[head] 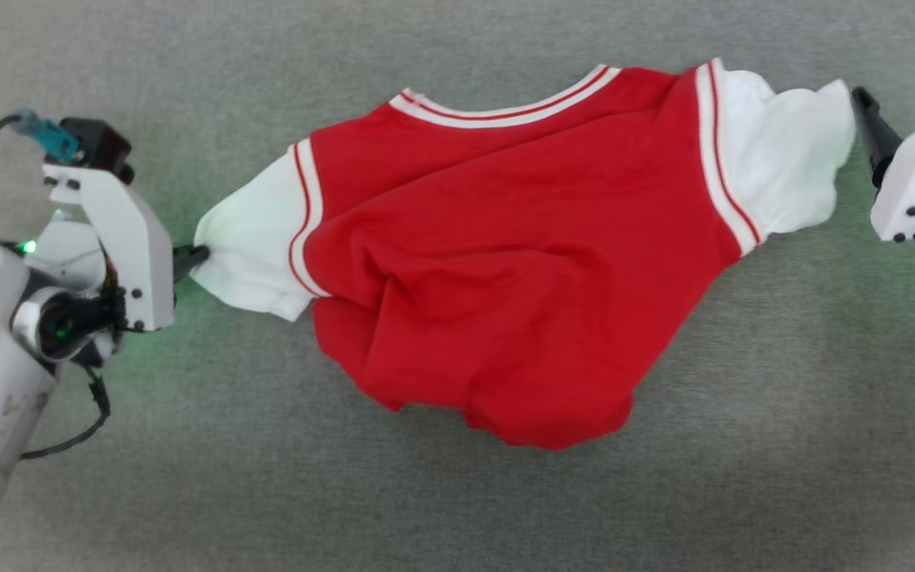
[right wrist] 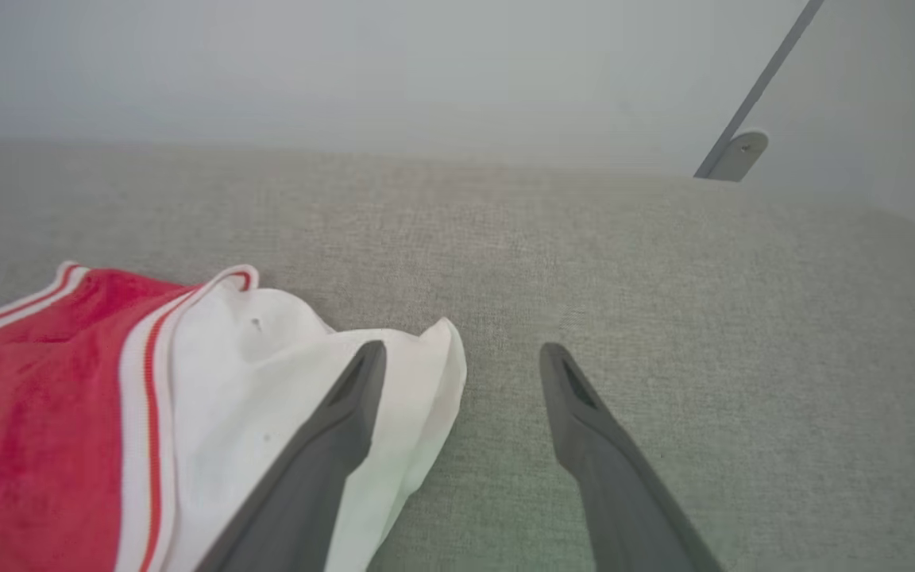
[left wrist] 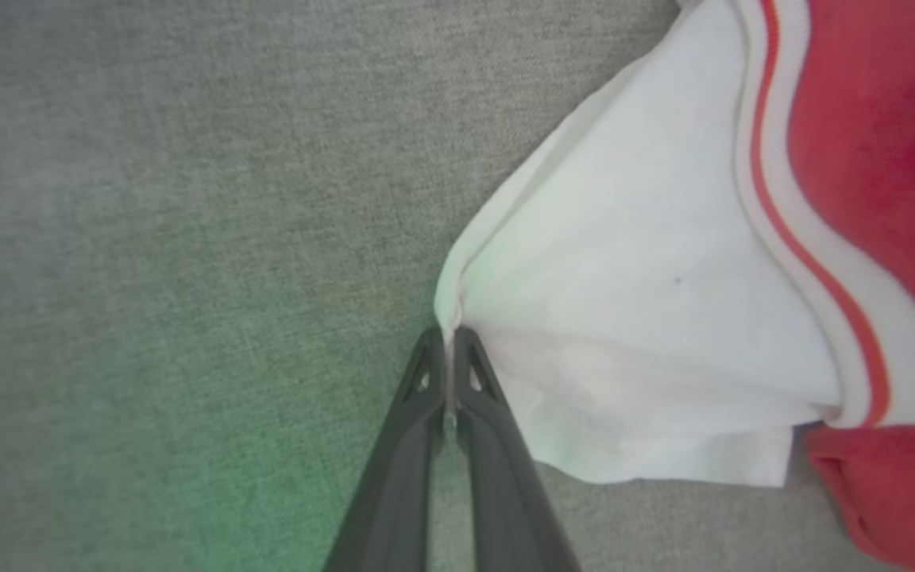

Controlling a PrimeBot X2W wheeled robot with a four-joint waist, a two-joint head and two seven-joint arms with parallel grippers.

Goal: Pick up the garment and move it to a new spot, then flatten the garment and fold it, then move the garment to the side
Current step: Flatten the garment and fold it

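Note:
The garment (head: 505, 262), a red jersey T-shirt with white sleeves and striped trim, lies rumpled across the grey fabric surface, neck toward the far side. No "23" shows on the upturned side. My left gripper (head: 195, 256) is shut on the tip of the garment's left white sleeve (left wrist: 624, 318); in the left wrist view its fingers (left wrist: 426, 397) pinch the sleeve's edge. My right gripper (head: 898, 99) is open just beside the right white sleeve (head: 783, 151), apart from it. In the right wrist view its left finger (right wrist: 338, 429) overlaps the sleeve (right wrist: 267, 381), with nothing between the fingers.
A grey woven surface (head: 457, 492) runs under everything, with open room in front of and behind the garment. In the right wrist view a pale wall and a slanted grey metal bar with a bracket (right wrist: 735, 155) stand beyond the far edge.

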